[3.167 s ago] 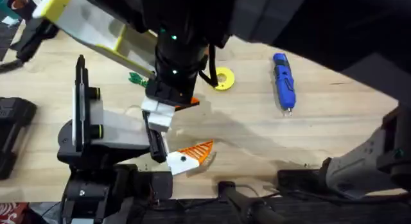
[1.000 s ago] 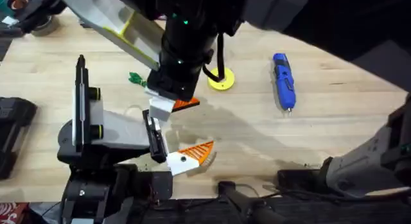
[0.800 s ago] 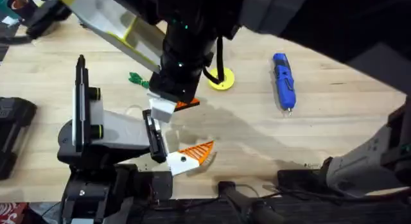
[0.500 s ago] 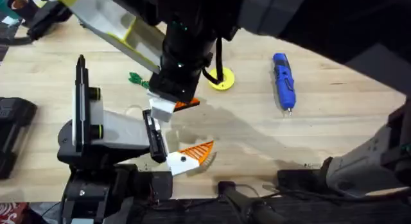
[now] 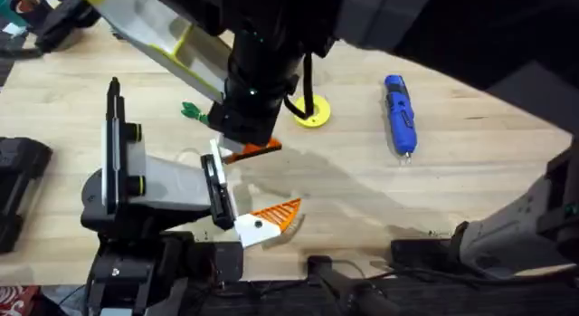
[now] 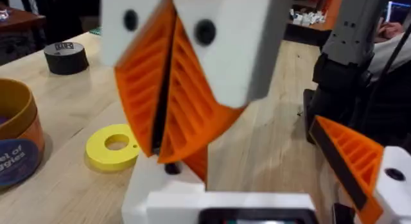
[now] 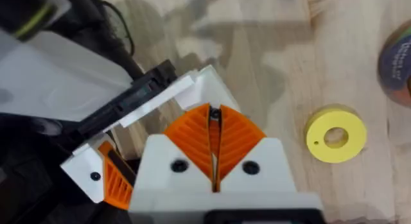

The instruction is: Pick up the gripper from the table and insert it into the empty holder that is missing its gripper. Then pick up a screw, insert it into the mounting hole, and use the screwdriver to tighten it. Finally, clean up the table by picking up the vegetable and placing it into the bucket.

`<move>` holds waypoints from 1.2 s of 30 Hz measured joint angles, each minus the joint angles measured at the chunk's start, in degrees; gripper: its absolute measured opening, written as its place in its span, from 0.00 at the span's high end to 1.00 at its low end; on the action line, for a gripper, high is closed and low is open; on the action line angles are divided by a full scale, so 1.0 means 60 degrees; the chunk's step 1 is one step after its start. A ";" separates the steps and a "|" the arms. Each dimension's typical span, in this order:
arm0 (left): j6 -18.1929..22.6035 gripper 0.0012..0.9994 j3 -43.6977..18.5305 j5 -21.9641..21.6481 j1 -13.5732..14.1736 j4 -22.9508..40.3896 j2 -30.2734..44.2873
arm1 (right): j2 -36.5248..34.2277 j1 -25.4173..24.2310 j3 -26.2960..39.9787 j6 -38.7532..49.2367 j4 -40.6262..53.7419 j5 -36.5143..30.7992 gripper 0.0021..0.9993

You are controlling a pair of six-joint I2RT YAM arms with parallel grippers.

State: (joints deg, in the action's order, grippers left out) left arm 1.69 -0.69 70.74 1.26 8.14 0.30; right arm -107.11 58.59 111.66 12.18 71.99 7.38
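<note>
My right gripper [image 5: 246, 144] reaches across the table and is shut. An orange wedge sits at the white holder [image 5: 214, 159] of my left arm. In the left wrist view the right gripper [image 6: 160, 144] comes down with its orange pads together, and the wedge [image 6: 196, 162] pokes out below them onto the holder [image 6: 154, 184]. My left gripper [image 5: 256, 186] is open, and its other finger carries an orange pad [image 5: 277, 215]. The blue screwdriver [image 5: 400, 115] lies at the right. The green vegetable [image 5: 193, 111] lies beyond the holder. The bucket [image 6: 16, 147] stands at the left.
A yellow disc [image 5: 312, 110] with a centre hole lies just behind my right gripper. A black roll of tape [image 6: 66, 57] sits farther back on the table. The right arm hangs large and dark over the middle. Bare wood lies between the disc and the screwdriver.
My right gripper has closed at the left arm's holder with the orange wedge. The left arm, screwdriver, vegetable and disc have not moved.
</note>
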 joint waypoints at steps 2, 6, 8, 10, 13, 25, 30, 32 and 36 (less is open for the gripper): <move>0.0001 0.01 0.0003 0.0004 0.0000 0.0000 0.0000 | 0.0000 0.0011 0.0000 0.0003 -0.0004 0.0003 0.99; 0.0001 0.01 0.0000 0.0000 0.0000 0.0000 0.0004 | 0.0000 0.0015 0.0000 0.0004 -0.0004 0.0003 1.00; 0.0001 0.01 0.0000 0.0000 0.0000 0.0000 0.0000 | 0.0000 0.0015 0.0000 0.0000 -0.0004 0.0003 1.00; 0.0001 0.01 0.0000 0.0002 0.0000 0.0000 0.0001 | 0.0000 0.0015 0.0000 0.0002 -0.0004 0.0003 1.00; 0.0001 0.01 0.0000 0.0004 0.0000 0.0000 0.0002 | 0.0000 0.0015 0.0000 0.0002 -0.0004 0.0003 1.00; 0.0001 0.01 0.0000 0.0004 0.0000 0.0000 0.0001 | 0.0000 0.0021 0.0000 0.0000 0.0010 0.0003 1.00; 0.0001 0.01 0.0001 0.0016 0.0003 0.0000 0.0000 | 0.0000 0.0084 -0.0008 0.0003 0.0171 -0.0005 1.00; -0.0003 0.01 0.0003 0.0036 0.0004 0.0004 0.0000 | 0.0000 0.0095 -0.0011 0.0004 0.0251 -0.0005 1.00; -0.0003 0.01 0.0003 0.0033 0.0018 0.0004 0.0003 | 0.0000 0.0106 -0.0041 0.0001 0.0233 -0.0005 1.00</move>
State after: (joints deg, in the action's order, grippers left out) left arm 1.67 -0.67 70.94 1.37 8.16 0.31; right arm -107.11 59.22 111.41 12.19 73.38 7.35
